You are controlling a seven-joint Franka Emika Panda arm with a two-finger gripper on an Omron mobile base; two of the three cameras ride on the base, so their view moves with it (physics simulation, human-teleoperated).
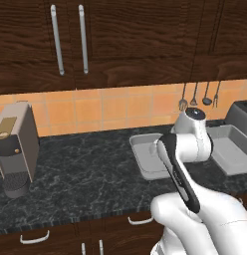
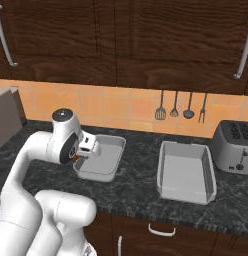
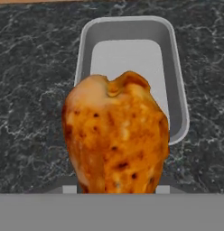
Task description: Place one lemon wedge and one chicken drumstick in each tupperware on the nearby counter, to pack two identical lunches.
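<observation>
Hanging over the near rim of the left tupperware (image 2: 103,155), the pincer (image 2: 79,159) is clamped half-closed on the chicken drumstick (image 3: 116,137). It looks glossy, firm and probably slippery, so gripping the fat end seems safest. Below lies the speckled counter (image 1: 85,174), with a toaster (image 2: 235,146) and orange tiled wall (image 2: 116,107) beyond.

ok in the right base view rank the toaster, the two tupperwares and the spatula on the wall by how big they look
1. right tupperware, looks largest
2. left tupperware, partly hidden by the arm and set further back, so the two may match
3. toaster, cut off at the frame edge
4. spatula, smallest
</observation>
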